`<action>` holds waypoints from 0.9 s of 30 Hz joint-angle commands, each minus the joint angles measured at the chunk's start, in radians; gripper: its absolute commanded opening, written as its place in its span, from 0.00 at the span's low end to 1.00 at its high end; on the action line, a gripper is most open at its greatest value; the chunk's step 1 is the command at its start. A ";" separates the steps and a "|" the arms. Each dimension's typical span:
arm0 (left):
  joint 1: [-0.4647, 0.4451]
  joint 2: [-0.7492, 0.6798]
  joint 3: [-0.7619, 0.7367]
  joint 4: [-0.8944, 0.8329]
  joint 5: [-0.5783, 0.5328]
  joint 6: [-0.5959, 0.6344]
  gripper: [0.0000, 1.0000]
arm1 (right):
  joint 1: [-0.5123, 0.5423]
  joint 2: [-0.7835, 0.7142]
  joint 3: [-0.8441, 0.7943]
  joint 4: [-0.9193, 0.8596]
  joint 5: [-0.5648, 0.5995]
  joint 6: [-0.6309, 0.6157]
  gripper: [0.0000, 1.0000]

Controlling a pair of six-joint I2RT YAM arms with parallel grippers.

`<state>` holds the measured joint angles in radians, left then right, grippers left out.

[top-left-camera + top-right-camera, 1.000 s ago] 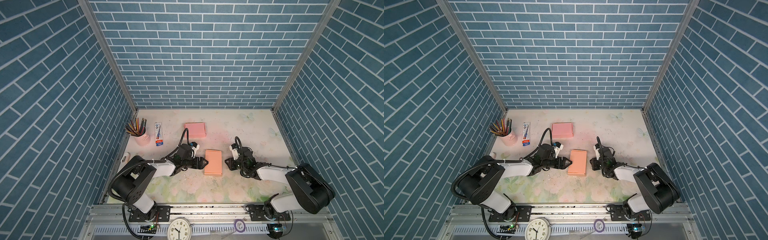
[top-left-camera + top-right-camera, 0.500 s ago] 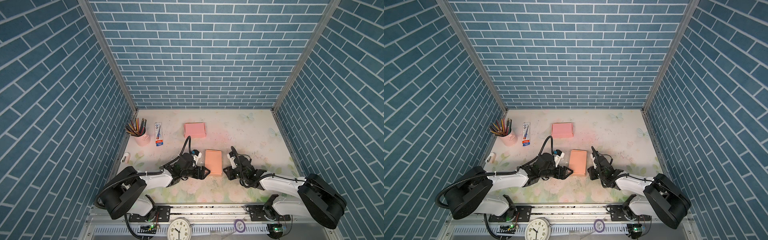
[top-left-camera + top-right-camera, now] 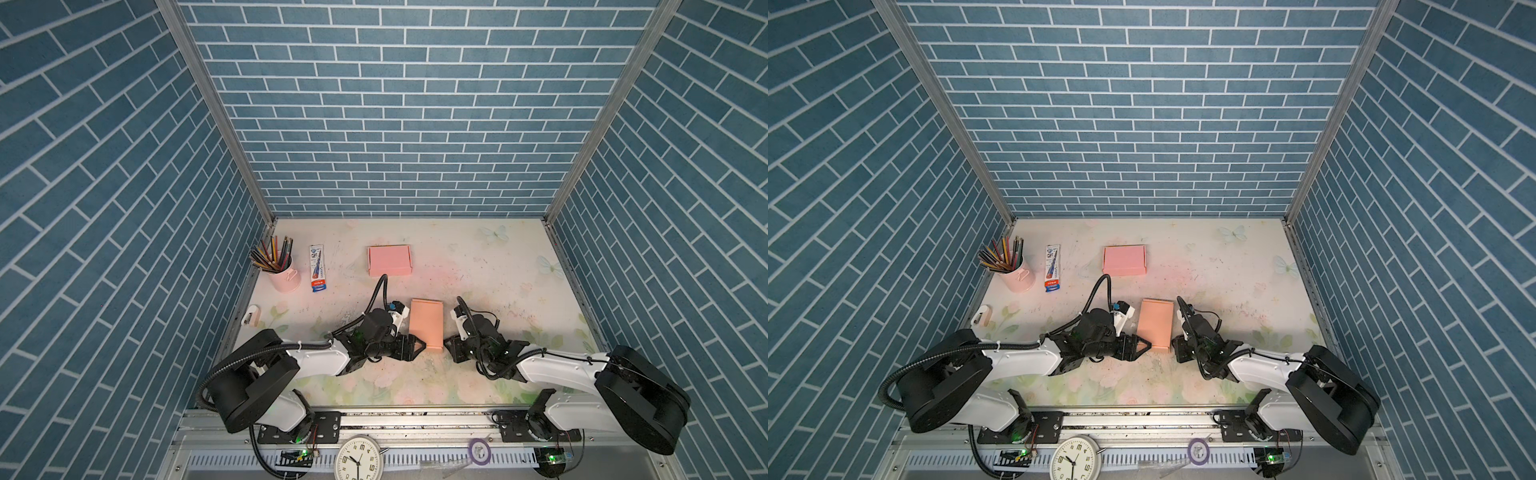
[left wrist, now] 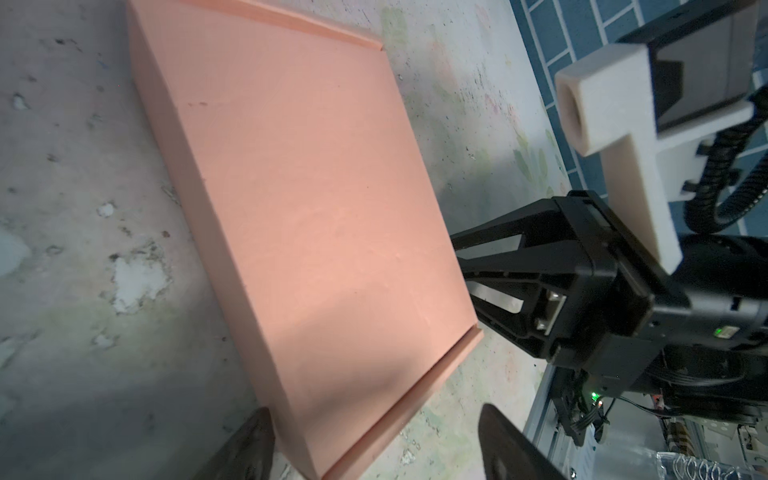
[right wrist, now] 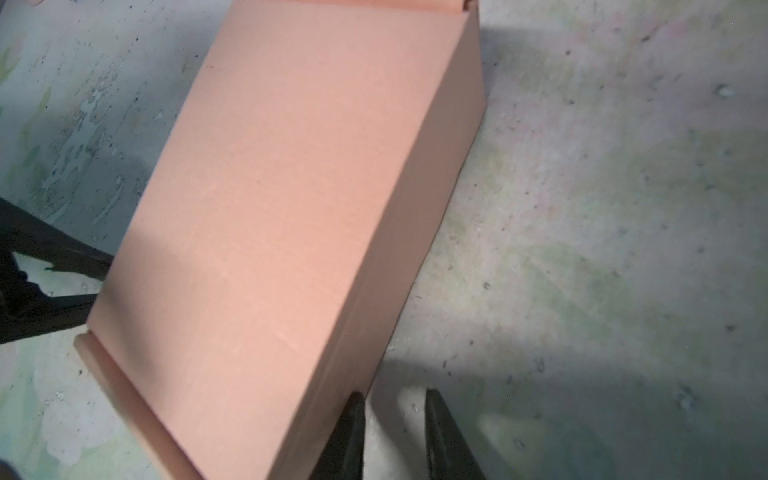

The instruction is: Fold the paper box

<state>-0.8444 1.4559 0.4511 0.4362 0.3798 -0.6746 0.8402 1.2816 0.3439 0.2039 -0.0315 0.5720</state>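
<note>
1. Paper box point(image 3: 426, 323) lies flat with its lid down on the table point(image 3: 478, 266), near centre, between your two grippers in both top views point(image 3: 1155, 326).
2. Your left gripper point(image 4: 378, 449) sits at the box's near-left corner with jaws spread wide. One finger point(image 4: 255, 444) is just beside the side wall, and nothing is pinched.
3. Your right gripper point(image 5: 395, 432) sits at the near-right corner, jaws narrowly apart with nothing between them. One finger point(image 5: 351, 432) is just beside the box.
4. You have a second pink box point(image 3: 389, 260) well apart, on the far side.
</note>
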 commanded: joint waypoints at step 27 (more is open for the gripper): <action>-0.021 0.006 0.013 0.028 -0.050 -0.023 0.76 | 0.130 -0.013 -0.014 -0.054 0.026 0.103 0.27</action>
<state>-0.8780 1.4849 0.4728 0.4248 0.2874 -0.7067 0.9409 1.2778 0.3595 0.1570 0.0795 0.6304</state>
